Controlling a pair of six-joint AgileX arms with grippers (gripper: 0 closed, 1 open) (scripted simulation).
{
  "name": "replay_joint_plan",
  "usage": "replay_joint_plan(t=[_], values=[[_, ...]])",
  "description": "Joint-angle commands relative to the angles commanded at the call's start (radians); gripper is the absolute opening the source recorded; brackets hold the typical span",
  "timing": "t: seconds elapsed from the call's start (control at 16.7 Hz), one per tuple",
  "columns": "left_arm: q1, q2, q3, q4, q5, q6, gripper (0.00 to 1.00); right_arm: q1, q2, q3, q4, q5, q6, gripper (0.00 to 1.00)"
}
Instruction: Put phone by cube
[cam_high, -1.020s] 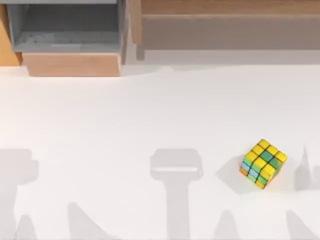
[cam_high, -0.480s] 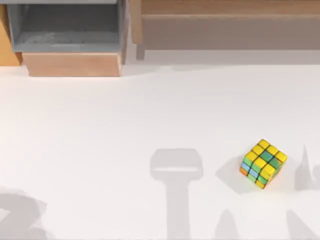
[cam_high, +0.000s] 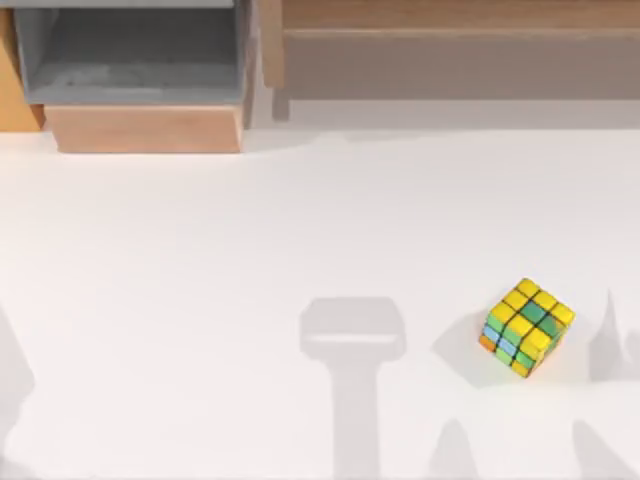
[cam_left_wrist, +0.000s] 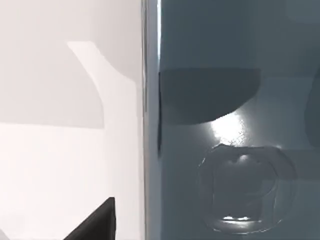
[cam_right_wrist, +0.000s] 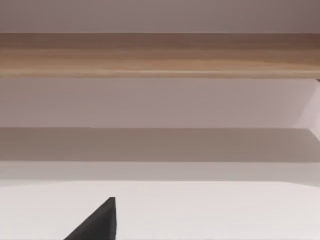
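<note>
The cube (cam_high: 527, 327), a small puzzle cube with mostly yellow and green tiles, sits on the white table at the front right in the top view. The phone (cam_left_wrist: 235, 125) lies close under the left wrist camera. It is a dark grey glossy slab with a silvery edge (cam_left_wrist: 150, 100) and a faint round mark (cam_left_wrist: 242, 192), resting on a white surface. A black tip of my left gripper (cam_left_wrist: 97, 225) juts in beside the phone's edge. A black tip of my right gripper (cam_right_wrist: 97, 222) hangs over the white table, facing the wooden shelf.
A grey open drawer with a wooden front (cam_high: 145, 128) stands at the back left of the table. A long wooden shelf (cam_high: 450, 40) runs along the back right and also appears as a wooden shelf board (cam_right_wrist: 160, 55). Arm shadows fall across the table's front.
The large shadow at the table's front left has slid left and almost left the top view. The cube and the shadows at the middle and right have not moved.
</note>
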Motion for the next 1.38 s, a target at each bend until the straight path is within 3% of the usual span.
replay_joint_plan(t=[0.42, 0.78, 1.02, 1.38], values=[[-0.003, 0.021, 0.007, -0.006, -0.001, 0.008, 1.00, 0.000, 0.000, 0.000, 0.000, 0.000, 0.000, 1.00], [-0.001, 0.101, -0.059, 0.144, 0.000, 0.008, 1.00, 0.000, 0.000, 0.000, 0.000, 0.000, 0.000, 1.00], [-0.001, 0.106, -0.063, 0.150, 0.000, 0.008, 1.00, 0.000, 0.000, 0.000, 0.000, 0.000, 0.000, 1.00], [-0.001, 0.106, -0.063, 0.150, 0.000, 0.008, 0.55, 0.000, 0.000, 0.000, 0.000, 0.000, 0.000, 1.00]])
